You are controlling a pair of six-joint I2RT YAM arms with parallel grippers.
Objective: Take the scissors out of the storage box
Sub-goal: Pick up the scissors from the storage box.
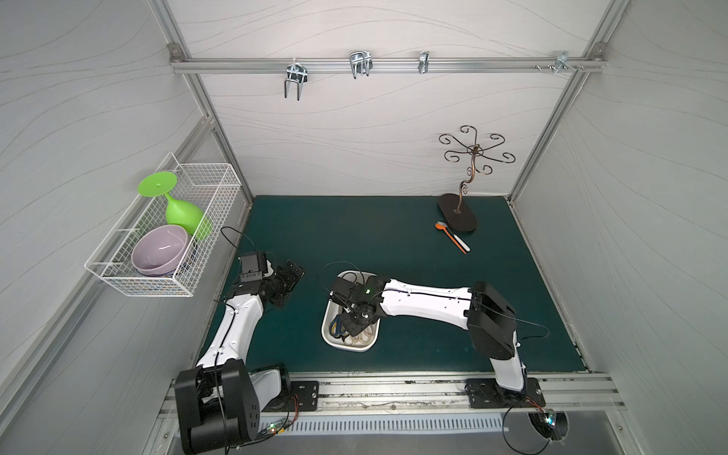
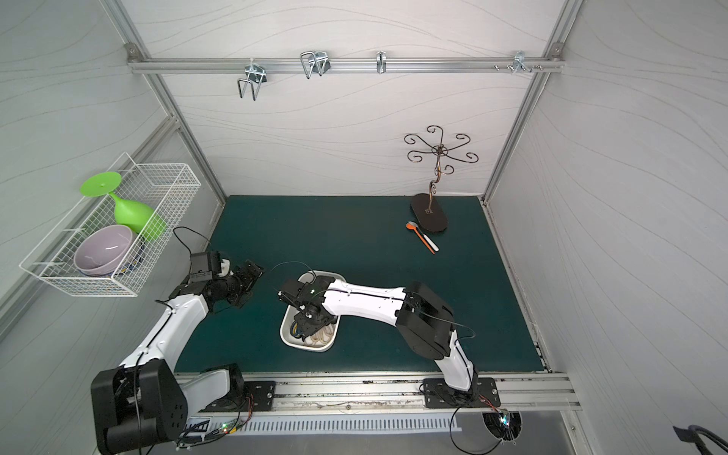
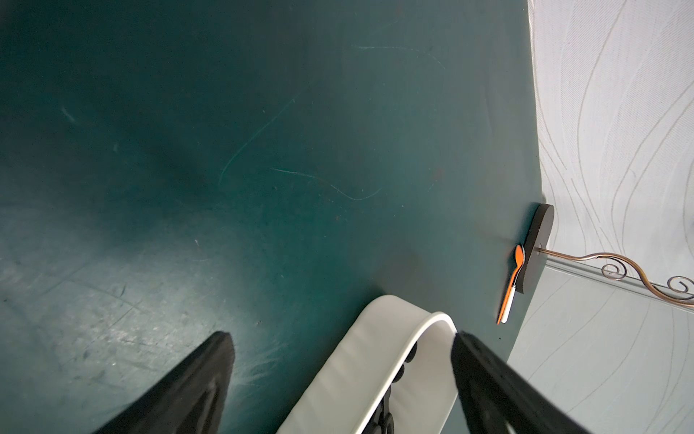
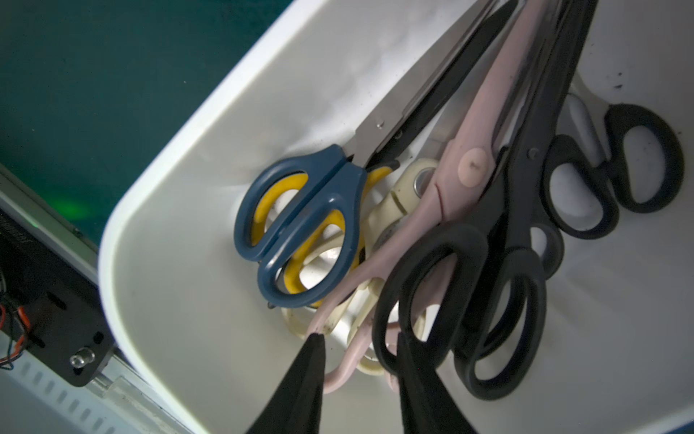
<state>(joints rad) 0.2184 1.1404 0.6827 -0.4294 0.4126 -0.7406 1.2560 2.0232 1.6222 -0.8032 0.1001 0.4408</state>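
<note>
Your right gripper [image 4: 360,360] sits at the lower middle of the frame, jaws partly apart on either side of the pink scissors' [image 4: 469,165] handle loop. You can't tell whether it's clamped. The storage box [image 4: 169,263] holds the heap: blue scissors [image 4: 323,195] centre-left over a yellow pair [image 4: 259,218], cream scissors [image 4: 402,188] beneath, black-handled pairs [image 4: 522,210] to the right.

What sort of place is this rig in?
Likely a lab robot test cell, not a home: aluminium frame, white panel walls, left arm and right arm bolted to a front rail, and staged props like the wire basket.
</note>
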